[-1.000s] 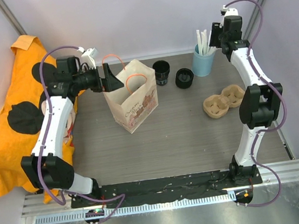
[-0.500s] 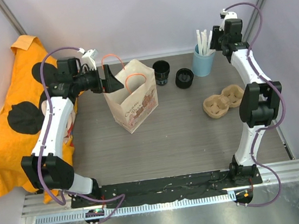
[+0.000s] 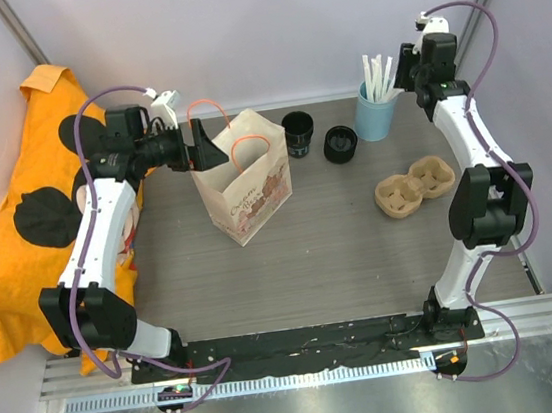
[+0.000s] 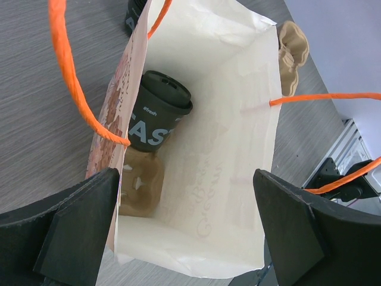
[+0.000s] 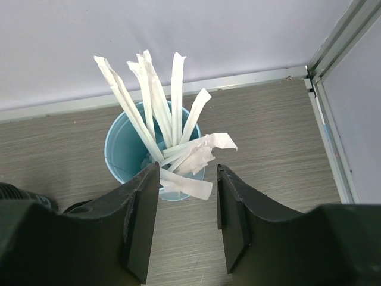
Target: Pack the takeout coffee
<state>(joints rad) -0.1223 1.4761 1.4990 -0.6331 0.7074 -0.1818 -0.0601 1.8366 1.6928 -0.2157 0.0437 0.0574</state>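
Meanwhile, only the right arm has moved. Over the last second it has drawn back toward the far right corner of the worktop (image 3: 322, 251). The right gripper (image 5: 187, 176) now hangs over the light blue cup (image 5: 119, 156), with its jaws about half apart and nothing held (one wrapped straw end lies under the gap, not pinched).

The left arm has stayed where it was. The left gripper (image 4: 184, 179) is spread fully at the mouth of the paper bag (image 3: 246, 185), toward the far left corner, and it grips nothing.

Inside the bag one takeout coffee (image 4: 156, 112) already leans on a tan pulp piece (image 4: 140, 190). Two other black cups (image 3: 298, 133) stand by the far edge, between the bag and the blue cup.

I judge that the coffee is packed and the right arm is now going for the straws (image 5: 177, 89).
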